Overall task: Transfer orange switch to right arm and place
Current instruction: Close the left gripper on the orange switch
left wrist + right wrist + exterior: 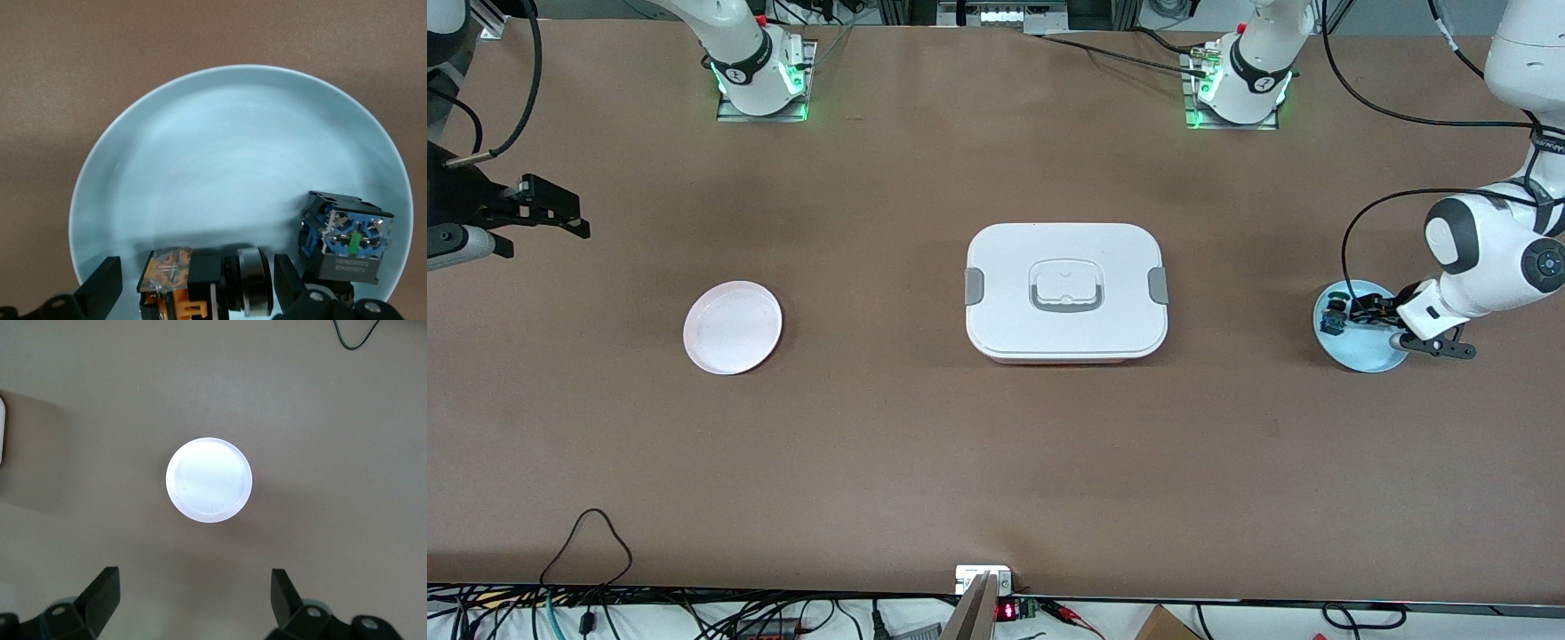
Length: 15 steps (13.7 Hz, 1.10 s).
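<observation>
Jaws apart on our left gripper (pixel 193 293), straddling the orange switch (pixel 203 280) lying on the blue plate (pixel 220 160). Blue switch (pixel 347 243) sitting just outside one finger; closing off-centre risks nudging it. Our right gripper (pixel 193 600), jaws apart, is waiting over the pink plate (pixel 209 480).

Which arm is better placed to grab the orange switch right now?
Left. The left gripper is open over the blue plate, straddling the orange switch. The right gripper, open, hangs above the pink plate.
</observation>
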Available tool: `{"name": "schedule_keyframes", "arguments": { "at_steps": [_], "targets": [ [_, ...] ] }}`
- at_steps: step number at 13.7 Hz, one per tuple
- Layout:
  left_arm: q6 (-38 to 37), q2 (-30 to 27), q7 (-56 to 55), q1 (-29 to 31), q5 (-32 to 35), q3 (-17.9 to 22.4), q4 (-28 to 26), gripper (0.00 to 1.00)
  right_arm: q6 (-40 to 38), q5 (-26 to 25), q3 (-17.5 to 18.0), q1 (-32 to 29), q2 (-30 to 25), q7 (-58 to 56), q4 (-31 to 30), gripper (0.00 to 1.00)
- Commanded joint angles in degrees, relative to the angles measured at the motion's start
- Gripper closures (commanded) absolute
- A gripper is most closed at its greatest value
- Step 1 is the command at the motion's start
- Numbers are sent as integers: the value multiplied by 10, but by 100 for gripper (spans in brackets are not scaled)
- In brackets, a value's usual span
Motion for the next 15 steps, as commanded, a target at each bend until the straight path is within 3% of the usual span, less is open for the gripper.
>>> {"name": "schedule_keyframes", "arguments": {
  "at_steps": [1,5,7,10,15],
  "targets": [
    [5,0,10,4,4,-2,-2,6,-5,3,0,0,-2,-8,1,0],
    [5,-1,11,4,4,-2,-7,70,-4,3,0,1,-2,-8,2,0],
    [3,-3,10,4,4,-2,-7,86,-1,1,1,3,-2,-8,3,0],
    [-5,-10,11,0,4,-2,-6,100,-3,2,2,3,-3,-8,3,0],
    [-97,-63,12,-16,5,-5,12,100,-2,4,4,5,-4,-7,3,0]
  ]
}}
